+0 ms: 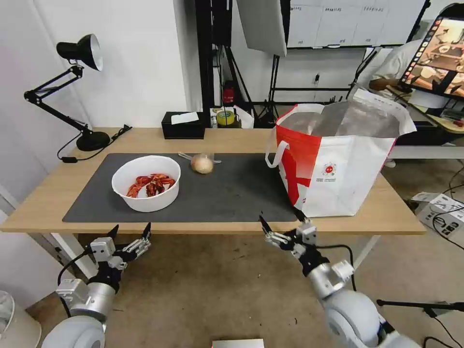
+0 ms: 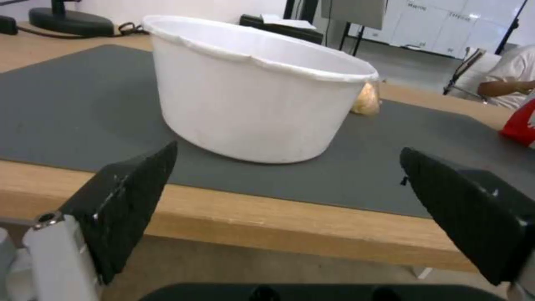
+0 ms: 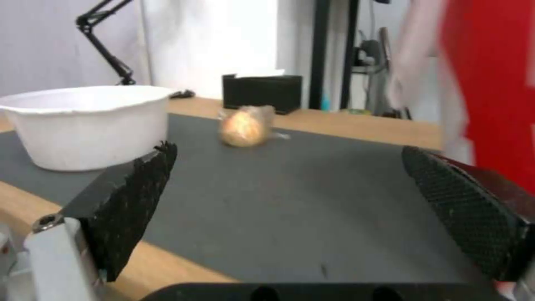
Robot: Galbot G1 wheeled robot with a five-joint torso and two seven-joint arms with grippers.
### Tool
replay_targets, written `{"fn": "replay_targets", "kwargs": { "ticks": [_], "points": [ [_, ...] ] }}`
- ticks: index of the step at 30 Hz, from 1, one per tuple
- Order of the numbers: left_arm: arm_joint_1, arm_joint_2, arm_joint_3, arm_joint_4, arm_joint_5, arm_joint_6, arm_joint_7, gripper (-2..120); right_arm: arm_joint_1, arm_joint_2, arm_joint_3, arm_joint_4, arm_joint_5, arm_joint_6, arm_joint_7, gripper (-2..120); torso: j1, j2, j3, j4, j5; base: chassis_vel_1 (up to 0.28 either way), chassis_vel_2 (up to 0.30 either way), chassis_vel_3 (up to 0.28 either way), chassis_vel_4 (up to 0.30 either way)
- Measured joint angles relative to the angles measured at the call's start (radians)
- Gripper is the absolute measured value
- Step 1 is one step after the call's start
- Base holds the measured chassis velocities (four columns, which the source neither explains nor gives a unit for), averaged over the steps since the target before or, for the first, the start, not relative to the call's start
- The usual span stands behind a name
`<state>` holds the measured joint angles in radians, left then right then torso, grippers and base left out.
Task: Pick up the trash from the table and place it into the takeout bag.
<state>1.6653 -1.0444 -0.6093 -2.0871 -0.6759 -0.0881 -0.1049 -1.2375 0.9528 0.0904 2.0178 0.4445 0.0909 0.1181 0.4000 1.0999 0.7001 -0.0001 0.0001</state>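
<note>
A white round bowl point(image 1: 146, 182) of red crayfish shells sits on the dark grey mat point(image 1: 232, 193) of the light wood table point(image 1: 382, 212). The bowl point(image 2: 256, 88) also looms close in the left wrist view and shows in the right wrist view as the bowl point(image 3: 83, 125). Behind it lies a clear bag with a tan lump point(image 1: 202, 164), seen too as the bag point(image 3: 245, 125). The white-and-red takeout bag point(image 1: 338, 159) stands open at the table's right end. My left gripper point(image 1: 130, 231) hangs open below the front edge, before the bowl. My right gripper point(image 1: 280, 220) is open at the front edge, left of the takeout bag.
A black tissue box point(image 1: 182, 125) and a black desk lamp point(image 1: 79, 92) stand along the table's back. A roll of tape point(image 1: 225, 117) sits behind the table. A person sits at a desk with a monitor point(image 1: 437, 53) at the far right. Cardboard boxes point(image 1: 442, 210) lie on the floor.
</note>
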Motion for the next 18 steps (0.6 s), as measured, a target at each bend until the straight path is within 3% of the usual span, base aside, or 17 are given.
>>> {"fn": "replay_targets", "kwargs": {
  "ticks": [9,18],
  "points": [
    [0.014,-0.001,-0.013,-0.015,-0.001,0.000,0.004,100,0.344,-0.012,-0.214,-0.064,0.124,-0.112,0.059,100,0.000,0.000,0.000,0.0003,-0.0002,0.000,0.000,0.000,0.000],
    [0.030,0.000,-0.027,-0.013,-0.001,-0.002,0.014,100,0.680,0.061,-0.391,-0.192,0.250,-0.233,0.154,100,0.000,0.000,0.000,0.0002,-0.0003,0.000,0.000,0.000,0.000]
  ]
}}
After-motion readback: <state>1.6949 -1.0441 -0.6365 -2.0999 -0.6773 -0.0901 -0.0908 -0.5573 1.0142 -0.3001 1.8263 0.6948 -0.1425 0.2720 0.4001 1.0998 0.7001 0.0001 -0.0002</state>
